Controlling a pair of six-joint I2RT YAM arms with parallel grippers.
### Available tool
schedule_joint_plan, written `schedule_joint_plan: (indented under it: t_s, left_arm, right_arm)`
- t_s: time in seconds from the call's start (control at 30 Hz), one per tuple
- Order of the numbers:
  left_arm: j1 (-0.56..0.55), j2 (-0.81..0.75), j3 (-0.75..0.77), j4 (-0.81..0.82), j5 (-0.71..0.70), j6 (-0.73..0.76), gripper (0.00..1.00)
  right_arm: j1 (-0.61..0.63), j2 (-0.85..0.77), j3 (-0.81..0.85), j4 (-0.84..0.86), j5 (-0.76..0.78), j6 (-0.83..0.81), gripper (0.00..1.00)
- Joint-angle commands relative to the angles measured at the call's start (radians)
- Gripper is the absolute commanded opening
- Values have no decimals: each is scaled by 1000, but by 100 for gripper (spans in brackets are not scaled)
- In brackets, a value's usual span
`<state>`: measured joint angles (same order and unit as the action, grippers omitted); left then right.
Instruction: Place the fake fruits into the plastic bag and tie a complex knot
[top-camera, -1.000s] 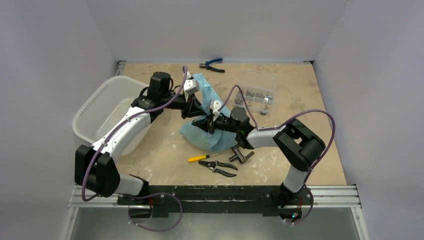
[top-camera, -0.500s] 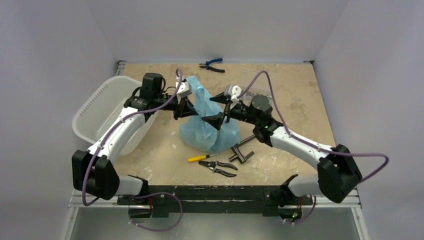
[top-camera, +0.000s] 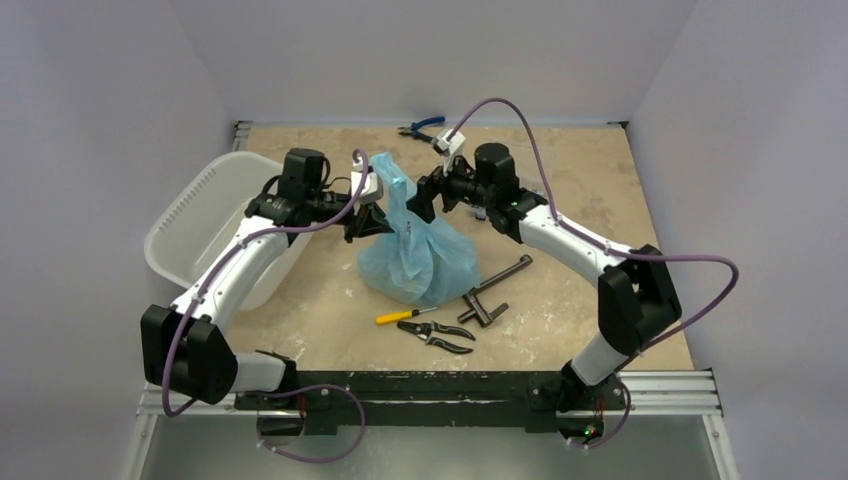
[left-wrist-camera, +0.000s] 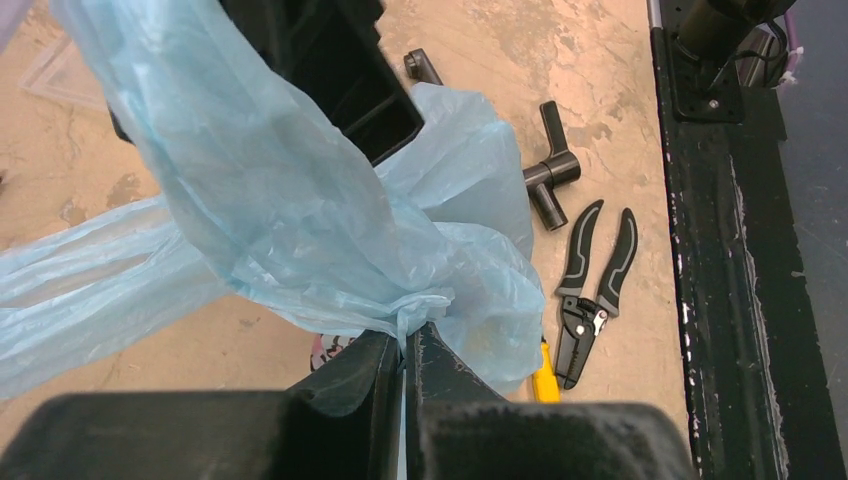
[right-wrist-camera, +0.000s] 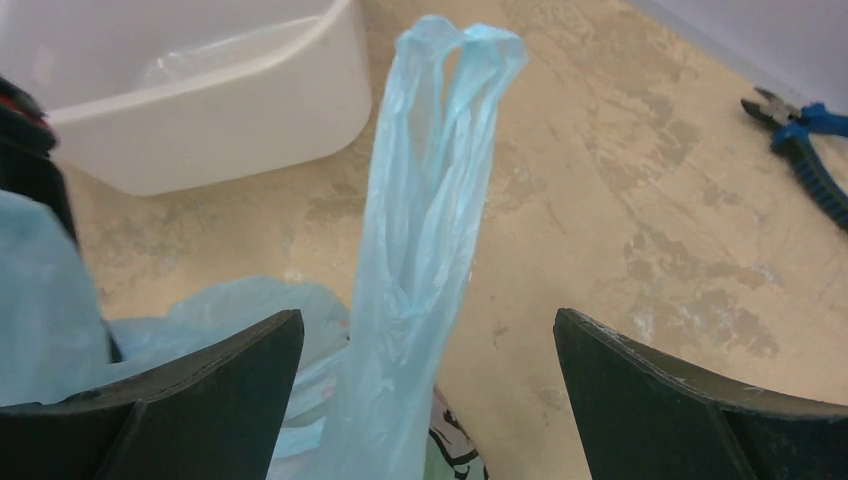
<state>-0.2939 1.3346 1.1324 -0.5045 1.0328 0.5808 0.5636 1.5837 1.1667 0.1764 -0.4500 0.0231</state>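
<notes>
**Task item.** In the top view the plastic bag (top-camera: 425, 262) sits at centre frame on the table (top-camera: 600, 200). Its bulging lower body rests on the surface, and its upper film is drawn up into a tall strip toward upper centre. The contents cannot be made out through the film in any view.

**Left gripper (top-camera: 372, 217).** It is positioned against the left flank of the bag's neck. In the left wrist view its fingers (left-wrist-camera: 450, 375) are pressed together at bottom centre, with a bunched fold of light-blue film pinched between them. The film runs up and to the left from the pinch. The jaws are fully closed on the bag.

**Right gripper (top-camera: 428, 193).** It sits at the right side of the raised strip, upper centre of the top view. In the right wrist view its fingers (right-wrist-camera: 200, 390) are spread wide, at lower left and lower right. The bag's handle loop (right-wrist-camera: 440, 150) stands upright between them, clear of the right-hand finger. Contact with the left-hand finger cannot be determined. The gripper has hold of nothing.

**Surroundings, top view.**
- A white perforated tub (top-camera: 195, 225) lies at the left, partly under the left arm.
- Blue-handled pliers (top-camera: 425, 128) lie at the top edge of the table.
- A black T-handle tool (top-camera: 492, 290) lies just right of the bag's base.
- A yellow-handled screwdriver (top-camera: 403, 315) and black-handled pliers (top-camera: 437, 335) lie just beside each other below the bag.
</notes>
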Motion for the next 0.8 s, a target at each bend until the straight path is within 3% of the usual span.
schedule_joint_plan:
  t_s: [0.0, 0.07, 0.2, 0.3, 0.37, 0.43, 0.57, 0.7, 0.77]
  left_arm:
    - [-1, -25, 10, 4, 11, 59, 0]
    - [-1, -25, 7, 5, 8, 62, 0]
    - [-1, -25, 6, 3, -2, 71, 0]
    - [0, -21, 6, -4, -7, 77, 0]
    - [-1, -18, 5, -5, -4, 81, 0]
    - [-1, -15, 6, -2, -4, 84, 0]
    - [1, -14, 13, -12, -8, 97, 0]
    - [1, -2, 33, -48, 3, 137, 0]
    - [1, 27, 68, -118, 0, 216, 0]
  right_arm:
    - [11, 54, 96, -90, 51, -42, 99]
    - [16, 89, 108, -79, 51, -72, 98]
    - [15, 129, 127, -57, -23, -116, 81]
    - [14, 122, 121, -83, -98, -186, 77]
    - [16, 120, 110, -95, -88, -232, 62]
    - [19, 134, 106, -85, -73, -241, 53]
    - [13, 165, 140, -102, -95, -249, 17]
    - [-15, 49, 56, -121, -272, -316, 8]
    - [-17, -2, 52, -234, -350, -404, 6]
